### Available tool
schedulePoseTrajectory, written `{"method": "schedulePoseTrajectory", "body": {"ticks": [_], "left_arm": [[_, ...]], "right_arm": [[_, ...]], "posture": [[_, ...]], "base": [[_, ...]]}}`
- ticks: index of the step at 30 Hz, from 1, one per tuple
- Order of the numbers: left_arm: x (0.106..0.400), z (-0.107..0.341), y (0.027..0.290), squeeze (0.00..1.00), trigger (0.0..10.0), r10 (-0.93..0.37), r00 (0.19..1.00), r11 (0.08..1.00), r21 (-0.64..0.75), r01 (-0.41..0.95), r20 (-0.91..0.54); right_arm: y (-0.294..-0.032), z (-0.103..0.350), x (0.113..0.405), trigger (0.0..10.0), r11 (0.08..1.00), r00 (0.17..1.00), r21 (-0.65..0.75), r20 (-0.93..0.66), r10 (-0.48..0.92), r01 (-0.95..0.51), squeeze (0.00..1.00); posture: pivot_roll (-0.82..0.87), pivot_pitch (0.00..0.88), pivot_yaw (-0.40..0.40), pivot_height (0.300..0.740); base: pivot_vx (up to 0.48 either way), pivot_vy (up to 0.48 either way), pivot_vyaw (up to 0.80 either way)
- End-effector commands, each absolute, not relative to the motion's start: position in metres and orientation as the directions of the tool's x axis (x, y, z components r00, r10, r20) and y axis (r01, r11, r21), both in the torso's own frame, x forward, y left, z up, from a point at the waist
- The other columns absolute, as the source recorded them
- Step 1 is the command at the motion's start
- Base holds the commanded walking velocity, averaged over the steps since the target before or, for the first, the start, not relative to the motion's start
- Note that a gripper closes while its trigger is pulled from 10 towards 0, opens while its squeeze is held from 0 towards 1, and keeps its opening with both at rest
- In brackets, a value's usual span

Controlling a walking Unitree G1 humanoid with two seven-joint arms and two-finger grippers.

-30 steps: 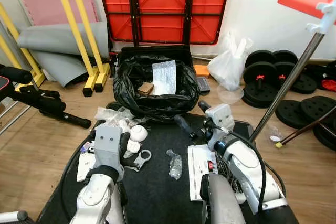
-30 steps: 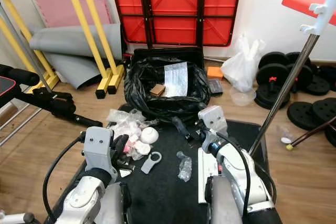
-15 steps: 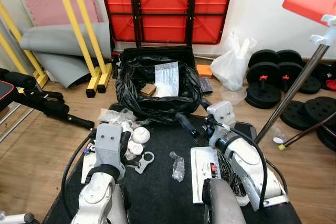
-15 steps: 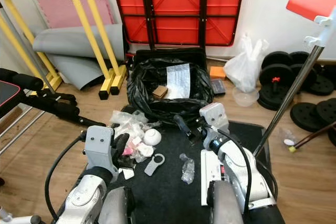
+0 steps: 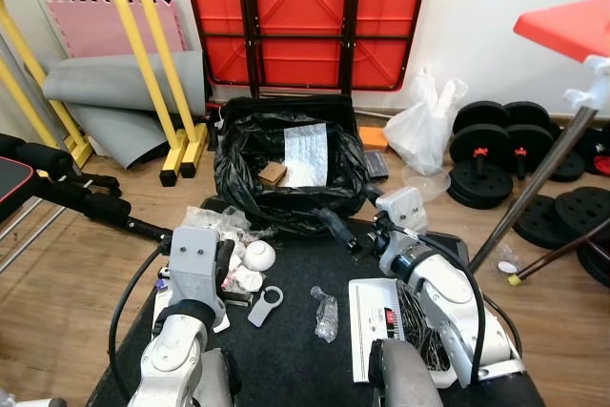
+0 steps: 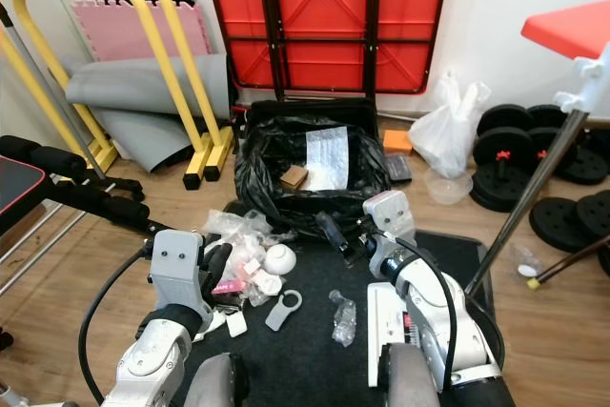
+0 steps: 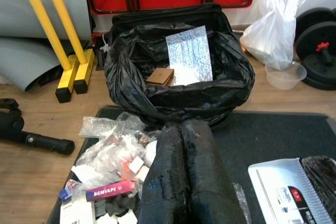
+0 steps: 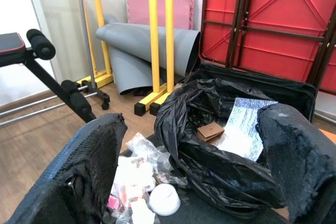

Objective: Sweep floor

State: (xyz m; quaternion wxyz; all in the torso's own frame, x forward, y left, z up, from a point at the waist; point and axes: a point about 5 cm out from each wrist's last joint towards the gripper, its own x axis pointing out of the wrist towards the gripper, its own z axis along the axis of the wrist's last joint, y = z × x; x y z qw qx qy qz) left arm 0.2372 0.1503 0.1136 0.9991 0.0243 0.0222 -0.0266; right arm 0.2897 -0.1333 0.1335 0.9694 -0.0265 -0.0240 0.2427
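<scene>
Red folding table (image 5: 305, 16) stands on edge against far wall, yellow frame (image 5: 143, 64) and rolled grey mat (image 5: 114, 83) to its left, black weight plates (image 6: 534, 150) far right. Black floor mat (image 5: 286, 350) covers the near centre of the wood floor. Bin lined w/ black trash bag (image 5: 286, 164) sits at the mat's far edge, mouth open (a silver foil pouch (image 5: 305, 152) and a small brown box (image 5: 273, 173) lie inside). White plastic bag (image 5: 419, 126) just right of the bin.

Litter pile (image 6: 243, 254) on the mat's left part, near side of the bin: clear wrappers, white ball-like lid (image 5: 258, 255), pink-purple box (image 7: 107, 190). Crumpled clear bottle (image 5: 325, 299) mid-mat, grey tag-shaped piece (image 5: 262, 304) just left of it. White dustpan (image 5: 381, 326) lies on the mat's right part, beside the right arm.

Left gripper (image 7: 184, 177) over the litter pile, fingers pressed together, holding nothing. Right gripper (image 8: 199, 182) near the bin's near-right rim, fingers spread wide apart, nothing between them.
</scene>
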Motion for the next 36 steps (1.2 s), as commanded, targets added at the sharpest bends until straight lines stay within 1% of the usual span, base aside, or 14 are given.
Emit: {"method": "schedulePoseTrajectory", "body": {"ticks": [1,5,9,17,26,29,36], "left_arm": [[0.2369,0.1102,0.1551,0.0,10.0,-0.006,0.998,0.999,0.035,0.008,-0.057],[0.2374,0.1096,0.1566,0.0,10.0,0.0,0.998,0.999,0.032,0.002,-0.067],[0.2377,0.1103,0.1562,0.0,10.0,-0.003,0.998,1.0,0.022,0.005,-0.058],[0.238,0.1111,0.1564,0.0,10.0,-0.007,0.999,1.0,0.015,0.008,-0.052],[0.2383,0.1108,0.1566,0.0,10.0,-0.007,0.999,1.0,0.012,0.008,-0.053],[0.2384,0.1106,0.1564,0.0,10.0,-0.008,0.999,1.0,0.011,0.008,-0.054],[0.2383,0.111,0.1563,0.0,10.0,-0.009,0.999,1.0,0.006,0.009,-0.053]], "right_arm": [[-0.1315,0.1329,0.289,10.0,0.878,0.877,-0.036,0.032,0.479,-0.478,0.0],[-0.1313,0.1328,0.2892,10.0,0.878,0.877,-0.033,0.031,0.479,-0.478,0.0],[-0.1312,0.1328,0.2893,10.0,0.878,0.877,-0.033,0.031,0.479,-0.478,0.0],[-0.1311,0.1326,0.2894,10.0,0.878,0.877,-0.03,0.03,0.479,-0.479,0.0],[-0.131,0.1324,0.2894,10.0,0.877,0.877,-0.03,0.028,0.48,-0.48,0.0],[-0.131,0.132,0.2893,10.0,0.876,0.876,-0.03,0.027,0.481,-0.481,0.0],[-0.1311,0.1321,0.2889,10.0,0.876,0.876,-0.029,0.026,0.482,-0.481,0.0]], "posture": [[-0.04,0.0,-0.011,0.575],[-0.04,0.0,-0.012,0.59],[-0.04,0.0,-0.011,0.6],[-0.04,0.0,-0.012,0.63],[-0.04,0.0,-0.012,0.65],[-0.04,0.0,-0.014,0.665],[-0.04,0.0,-0.011,0.685]], "base": [[0.0,0.0,0.0],[0.0,0.0,0.0],[-0.375,0.0,0.0],[0.0,0.0,0.0],[0.0,0.0,0.0],[0.0,0.0,0.0],[0.0,0.0,0.0]]}}
